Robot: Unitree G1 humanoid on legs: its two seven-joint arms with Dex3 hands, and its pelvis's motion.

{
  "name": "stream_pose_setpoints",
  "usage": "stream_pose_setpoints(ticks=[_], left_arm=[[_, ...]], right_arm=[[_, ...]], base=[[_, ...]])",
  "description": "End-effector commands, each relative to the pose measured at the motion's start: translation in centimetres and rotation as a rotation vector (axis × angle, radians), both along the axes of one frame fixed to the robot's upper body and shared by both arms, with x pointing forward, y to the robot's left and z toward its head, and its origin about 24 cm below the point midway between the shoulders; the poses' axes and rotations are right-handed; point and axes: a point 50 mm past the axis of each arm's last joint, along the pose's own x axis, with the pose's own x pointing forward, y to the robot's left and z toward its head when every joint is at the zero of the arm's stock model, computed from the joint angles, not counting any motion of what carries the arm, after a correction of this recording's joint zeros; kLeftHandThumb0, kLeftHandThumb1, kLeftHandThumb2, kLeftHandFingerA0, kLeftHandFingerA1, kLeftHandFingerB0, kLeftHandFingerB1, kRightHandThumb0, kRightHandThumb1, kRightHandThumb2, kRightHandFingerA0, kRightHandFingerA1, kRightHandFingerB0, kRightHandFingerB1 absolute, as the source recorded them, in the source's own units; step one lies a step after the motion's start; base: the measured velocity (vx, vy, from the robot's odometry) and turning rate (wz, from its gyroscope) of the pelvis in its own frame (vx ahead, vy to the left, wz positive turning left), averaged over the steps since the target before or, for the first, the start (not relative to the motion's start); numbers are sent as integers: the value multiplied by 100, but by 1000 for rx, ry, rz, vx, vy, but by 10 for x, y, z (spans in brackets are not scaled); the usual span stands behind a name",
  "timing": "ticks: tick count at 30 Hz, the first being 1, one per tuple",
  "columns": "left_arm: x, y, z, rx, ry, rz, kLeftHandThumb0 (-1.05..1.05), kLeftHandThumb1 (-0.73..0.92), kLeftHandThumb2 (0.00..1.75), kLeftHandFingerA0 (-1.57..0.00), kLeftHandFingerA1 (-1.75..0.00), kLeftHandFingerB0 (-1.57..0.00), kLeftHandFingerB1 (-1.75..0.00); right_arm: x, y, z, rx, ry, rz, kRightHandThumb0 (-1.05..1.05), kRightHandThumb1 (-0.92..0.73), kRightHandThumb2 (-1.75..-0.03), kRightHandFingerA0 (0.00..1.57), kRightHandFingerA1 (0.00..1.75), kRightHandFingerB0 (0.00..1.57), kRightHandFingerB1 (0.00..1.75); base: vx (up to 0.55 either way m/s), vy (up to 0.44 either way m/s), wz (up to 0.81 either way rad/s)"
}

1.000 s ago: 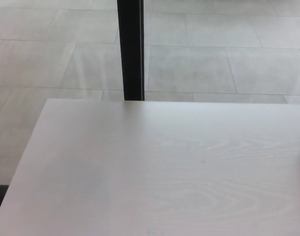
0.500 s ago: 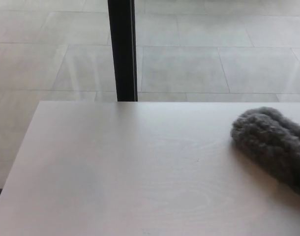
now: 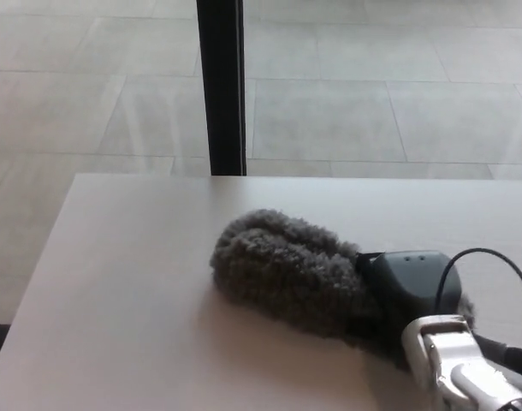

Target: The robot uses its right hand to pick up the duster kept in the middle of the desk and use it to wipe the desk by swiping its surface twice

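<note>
The grey fluffy duster (image 3: 282, 270) lies flat on the pale worktop (image 3: 124, 282), near the middle of its visible surface, its woolly head pointing toward the far left. The right robot hand (image 3: 408, 278) sits at the duster's near-right end, closed around it, with a white wrist segment and a black cable showing behind it. So the pick-up looks done, and the duster is pressed to the surface in what I judge to be a wiping stroke. Which of the two swipes this is cannot be told from this one view; at least part of the wiping seems left to do. The left robot hand does not show. Beyond the worktop stand a dark post (image 3: 221, 86) and tiled floor (image 3: 372, 86)
</note>
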Motion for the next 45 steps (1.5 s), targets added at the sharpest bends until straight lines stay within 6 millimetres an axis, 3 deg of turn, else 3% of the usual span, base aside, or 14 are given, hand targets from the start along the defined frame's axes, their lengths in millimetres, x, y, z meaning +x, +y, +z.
stream_pose_setpoints(ticks=[1,2,6,8,9,10,24,25,27,31,35,39,40,45], left_arm=[[4,9,11,48,-15,-18,-57,57,97,-47,-71,-31,-58],[4,9,11,48,-17,-24,-55,75,62,-47,-71,-37,-51],[5,9,11,29,-25,10,-58,55,95,-47,-71,-34,-59],[5,10,12,29,-32,0,-56,72,61,-46,-69,-39,-50],[5,10,12,35,-28,2,-57,71,61,-48,-71,-40,-51],[6,10,13,41,-25,-2,-56,73,61,-47,-70,-41,-51],[-1,9,8,32,-14,6,-55,72,61,-47,-71,-40,-51],[-1,9,8,45,16,1,-60,56,96,-49,-70,-37,-58],[-1,8,7,44,1,-2,-55,72,62,-52,-70,-41,-51],[0,8,7,49,-1,-2,-57,56,96,-49,-71,-36,-60],[1,7,7,22,-15,7,-55,73,61,-47,-71,-37,-51],[1,6,6,6,-22,13,-55,74,61,-47,-72,-39,-52],[1,6,6,6,-23,23,-55,55,96,-48,-73,-38,-61],[-3,7,6,13,-20,21,-54,73,62,-47,-68,-38,-51]], right_arm=[[-40,28,-14,16,103,245,-32,-59,-87,87,173,87,92],[-45,30,-13,18,96,273,-29,-57,-85,96,174,88,95],[-62,37,-6,21,76,363,-33,-50,-86,100,175,91,87],[-66,36,-4,16,74,387,-34,-56,-74,100,175,89,86],[-69,34,0,27,77,417,-43,-41,-91,127,139,83,81],[-71,33,3,32,82,431,-38,-55,-68,102,174,90,77],[-47,12,16,9,32,421,-26,-57,-86,93,175,86,97],[-42,13,18,2,11,401,-29,-55,-88,96,175,87,96],[-35,14,22,19,-33,388,-26,-53,-93,96,175,89,96],[-18,18,27,44,-65,341,-27,-46,-87,102,174,95,80],[-6,19,26,3,-72,309,-29,-43,-91,105,175,95,86],[13,-3,19,-23,22,118,-23,-56,-79,89,175,76,136],[18,-18,17,-35,33,59,-24,-59,-73,88,175,77,130],[23,-77,10,-133,53,-132,-28,-67,-63,89,171,75,98]], base=[[0,0,0],[0,0,0],[0,0,0],[0,0,0],[0,0,0],[0,0,0],[0,0,0],[0,0,0],[0,0,0],[0,0,0],[0,0,0],[0,0,0],[0,0,0],[0,0,0]])
